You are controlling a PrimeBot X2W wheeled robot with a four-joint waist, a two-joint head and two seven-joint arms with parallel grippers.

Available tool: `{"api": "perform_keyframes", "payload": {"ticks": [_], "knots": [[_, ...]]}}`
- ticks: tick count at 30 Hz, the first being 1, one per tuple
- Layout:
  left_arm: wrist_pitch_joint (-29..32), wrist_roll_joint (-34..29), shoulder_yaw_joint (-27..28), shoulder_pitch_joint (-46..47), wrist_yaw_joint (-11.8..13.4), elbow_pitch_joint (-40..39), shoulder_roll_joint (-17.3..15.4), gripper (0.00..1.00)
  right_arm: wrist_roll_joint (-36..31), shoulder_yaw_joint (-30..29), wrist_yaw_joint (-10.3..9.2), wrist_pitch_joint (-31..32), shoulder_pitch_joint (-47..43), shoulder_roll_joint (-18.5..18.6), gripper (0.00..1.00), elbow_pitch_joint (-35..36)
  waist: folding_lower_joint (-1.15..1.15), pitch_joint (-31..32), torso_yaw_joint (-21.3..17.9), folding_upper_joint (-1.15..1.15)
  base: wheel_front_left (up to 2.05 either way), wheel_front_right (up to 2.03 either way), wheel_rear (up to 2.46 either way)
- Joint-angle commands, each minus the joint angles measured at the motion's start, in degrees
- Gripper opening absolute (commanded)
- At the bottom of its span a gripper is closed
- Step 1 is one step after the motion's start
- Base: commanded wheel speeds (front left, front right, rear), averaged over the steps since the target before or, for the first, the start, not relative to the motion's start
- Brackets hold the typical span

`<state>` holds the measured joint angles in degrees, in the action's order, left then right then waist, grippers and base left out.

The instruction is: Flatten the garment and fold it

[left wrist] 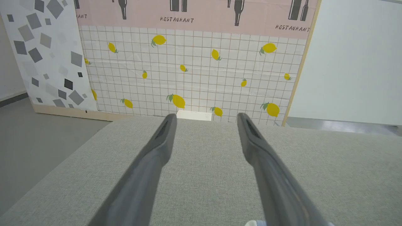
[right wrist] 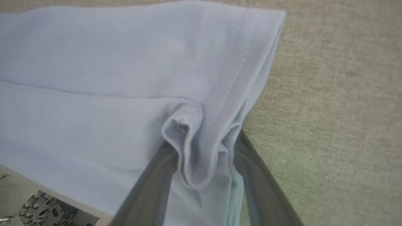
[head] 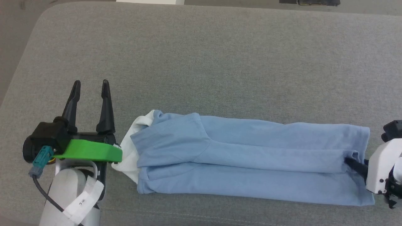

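Note:
The garment point(head: 245, 157), a light blue shirt with a white sleeve panel at its left end, lies folded into a long narrow strip across the grey cushion. My right gripper point(head: 349, 162) is at the strip's right end. In the right wrist view its two fingers close on a puckered fold of the stitched hem point(right wrist: 201, 131), cloth bunched between them, with the right gripper point(right wrist: 204, 142) partly covered by the garment point(right wrist: 125, 78). My left gripper point(head: 90, 82) rests open just left of the white sleeve, with nothing between its fingers; the left gripper point(left wrist: 206, 116) points across bare cushion.
The grey cushion point(head: 201, 62) spreads wide beyond the shirt, with a rounded far-left corner and floor point(head: 12, 37) past it. A lemon-patterned wall panel point(left wrist: 194, 69) stands behind the cushion's far edge, and a small white box point(left wrist: 193, 115) sits at that edge.

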<state>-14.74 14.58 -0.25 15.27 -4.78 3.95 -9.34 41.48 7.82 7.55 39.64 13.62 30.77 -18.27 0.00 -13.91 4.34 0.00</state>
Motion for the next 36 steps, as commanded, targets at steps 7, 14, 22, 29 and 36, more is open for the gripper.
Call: {"api": "perform_keyframes", "payload": {"ticks": [7,14,22,29,36], "knots": [[-0.3,-1.6,1.5,-0.4,-1.3,0.1,1.3,1.00,-1.8,-3.9,-0.06,1.1,0.6,0.0,0.00,-4.3,0.00,-0.5,-0.1,0.00,0.00,0.00,0.00],[-0.3,-2.4,1.9,-0.2,-2.0,0.5,1.8,1.00,-7.7,-14.7,-0.06,0.8,2.4,1.8,0.00,-9.4,0.00,-0.9,0.0,0.00,0.00,0.00,0.00],[-0.3,-2.6,2.1,-0.6,-2.3,1.9,2.2,1.00,-20.0,-25.0,-0.06,4.0,3.8,0.6,0.00,-11.0,0.00,-0.1,-0.5,0.00,0.00,0.00,0.00],[-0.3,-2.5,2.8,-1.8,-2.5,3.1,2.4,1.00,-23.2,-18.7,-0.06,15.3,1.1,1.4,0.00,2.0,0.00,2.4,-1.2,0.00,0.00,0.00,0.00],[-0.3,-2.6,3.4,-3.3,-2.5,3.5,2.4,1.00,-16.6,-10.4,-0.06,30.2,-2.7,1.9,0.00,23.2,0.00,4.8,-1.5,0.00,0.00,0.00,0.00]]}}
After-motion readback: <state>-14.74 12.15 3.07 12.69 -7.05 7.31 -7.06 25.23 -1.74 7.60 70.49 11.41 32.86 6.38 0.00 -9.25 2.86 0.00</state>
